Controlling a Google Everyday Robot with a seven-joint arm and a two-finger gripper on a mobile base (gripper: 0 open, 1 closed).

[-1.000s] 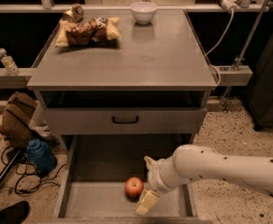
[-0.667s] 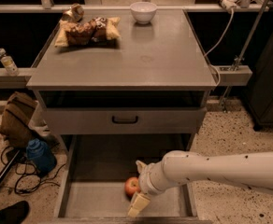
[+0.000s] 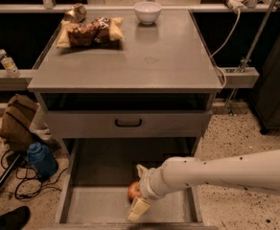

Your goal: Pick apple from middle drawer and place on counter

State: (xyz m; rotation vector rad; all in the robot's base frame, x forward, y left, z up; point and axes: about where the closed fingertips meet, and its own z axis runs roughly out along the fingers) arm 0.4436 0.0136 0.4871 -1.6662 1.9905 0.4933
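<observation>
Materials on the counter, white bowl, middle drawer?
Counter: matte grey, painted metal or laminate, hard to say; dull even sheen. Bowl: glossy white, probably ceramic. Middle drawer: same flat grey, thin walls, likely sheet metal. Gripper sits inside it at the apple.

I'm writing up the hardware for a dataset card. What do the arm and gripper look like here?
The arm is a thick, smooth, off-white tube scattered with small dark dots, with no cables showing. It ends in a rounded white wrist collar. The gripper, down in the middle drawer beside the apple, has two flat cream-yellow fingers.
</observation>
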